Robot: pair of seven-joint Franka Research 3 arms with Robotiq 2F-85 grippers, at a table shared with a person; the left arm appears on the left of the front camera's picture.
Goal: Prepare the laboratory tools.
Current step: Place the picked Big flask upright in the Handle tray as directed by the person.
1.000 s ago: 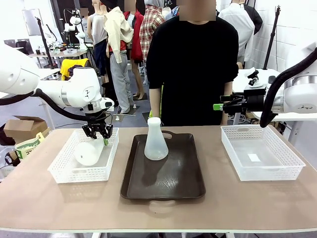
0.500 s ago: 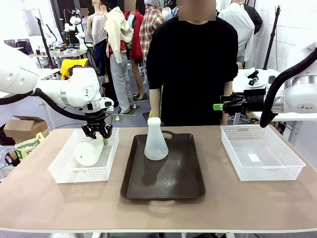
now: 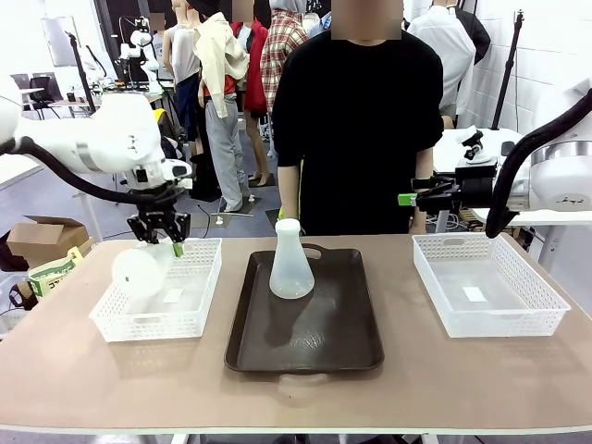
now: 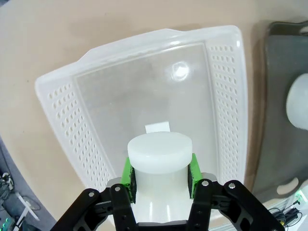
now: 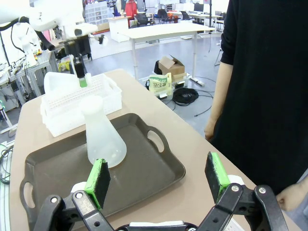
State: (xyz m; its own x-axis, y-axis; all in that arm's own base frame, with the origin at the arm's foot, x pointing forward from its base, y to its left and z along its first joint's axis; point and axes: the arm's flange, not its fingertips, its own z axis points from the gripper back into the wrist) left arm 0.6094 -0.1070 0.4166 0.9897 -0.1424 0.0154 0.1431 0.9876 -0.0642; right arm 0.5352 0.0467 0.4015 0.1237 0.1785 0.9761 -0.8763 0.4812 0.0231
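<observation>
Flask point(image 3: 139, 270) at left of frame, tilted, neck pinched in left gripper point(image 3: 159, 242) above left mesh basket point(image 3: 194, 319). Second flask point(image 3: 291, 261) upright on brown tray point(image 3: 351, 347). Right gripper point(image 5: 159, 180) released, upper right. Advice: upright flask before setting beside second.

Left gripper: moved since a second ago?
Yes. The left gripper, shut on a flask's neck, has risen and shifted to picture left, lifting the flask above the white mesh basket's left edge.

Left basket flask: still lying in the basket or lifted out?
Lifted out. The left gripper is shut on the flask by its neck, holding it tilted above the basket's outer edge; the left wrist view shows the basket floor bare.
</observation>
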